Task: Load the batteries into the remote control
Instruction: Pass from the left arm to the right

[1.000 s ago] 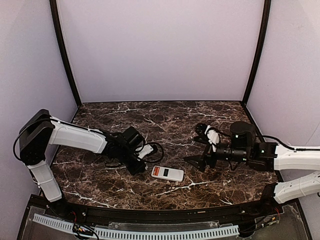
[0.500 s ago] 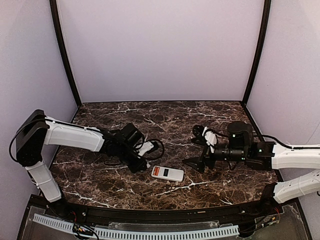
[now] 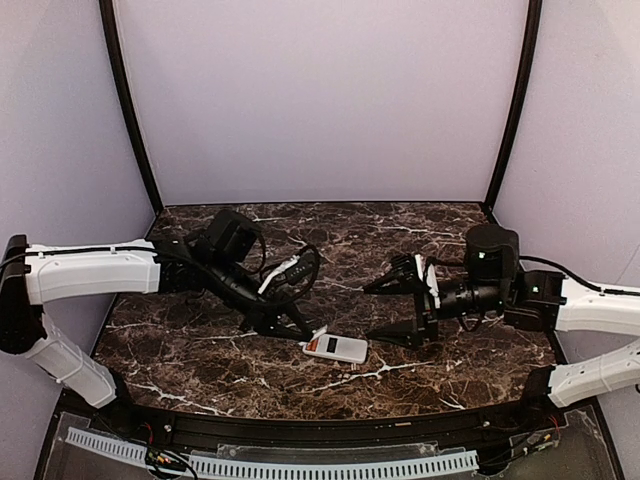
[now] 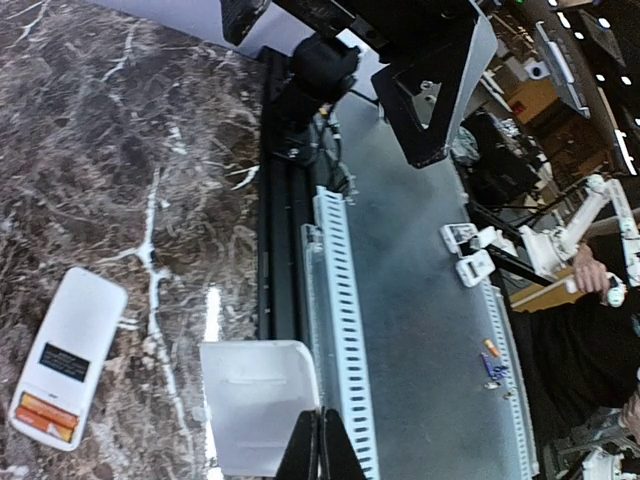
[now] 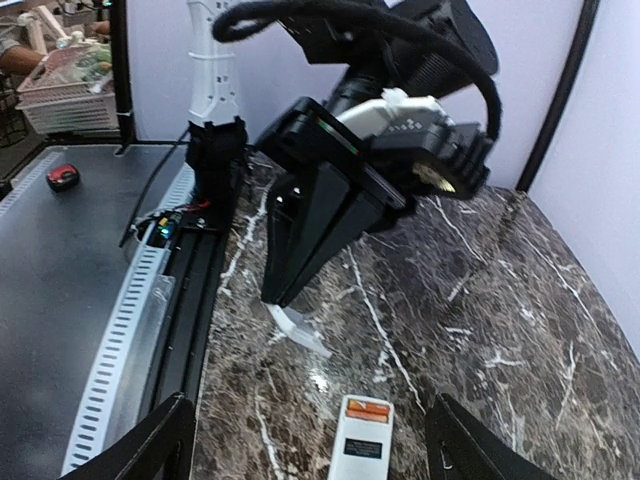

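Pinching a white cover plate [image 4: 258,400], the left gripper [image 4: 320,445] hovers left of the remote [image 3: 337,347]; its batteries [image 4: 45,415], seemingly two, blur together; the right gripper [image 3: 392,312] gapes empty.

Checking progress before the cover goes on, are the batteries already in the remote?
Yes, two orange batteries show in the remote control's open end.

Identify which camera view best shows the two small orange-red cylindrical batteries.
Left wrist: both batteries show side by side inside the white plastic remote. Right wrist gives one orange patch; top external, at most a speck.
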